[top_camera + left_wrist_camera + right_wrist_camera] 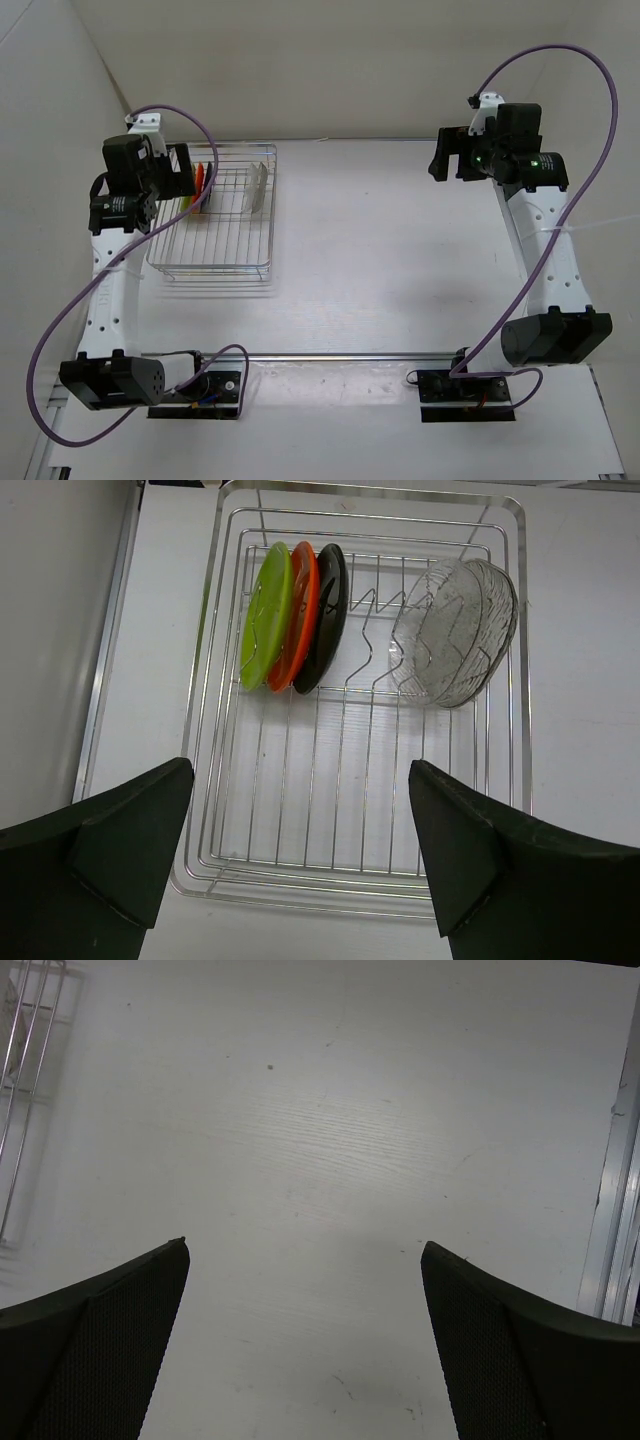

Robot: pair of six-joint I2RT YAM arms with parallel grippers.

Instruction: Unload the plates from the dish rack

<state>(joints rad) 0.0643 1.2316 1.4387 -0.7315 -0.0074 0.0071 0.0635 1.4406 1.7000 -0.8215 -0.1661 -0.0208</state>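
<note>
Left gripper (pixel 300 775): fingers spread wide apart, released, nothing held. It hangs above the near end of the dish rack (pixel 526 740), not touching it. In the top view the left arm stands over the rack's left side.

The rack sits on the white table (pixel 330 1140), in its left half, close to the left wall.

All plates are in the rack, at its far end, standing on edge in the wire dividers:
- green plate (pixel 265 615), furthest left, leaning slightly
- red-orange plate (pixel 300 620), against the green one
- black plate (pixel 326 620), against the red-orange one
- a few bare divider slots
- clear plate (pixel 455 630), ribbed, near the rack's right side, tilted. I cannot tell whether it is one piece or two nested.

The near half of the rack floor is bare wire.

Right gripper (pixel 305 1250): fingers also spread, released, holding nothing. It hangs over bare table at the far right, well apart from the rack. Only a corner of the rack shows at the left edge of the right wrist view.
</note>
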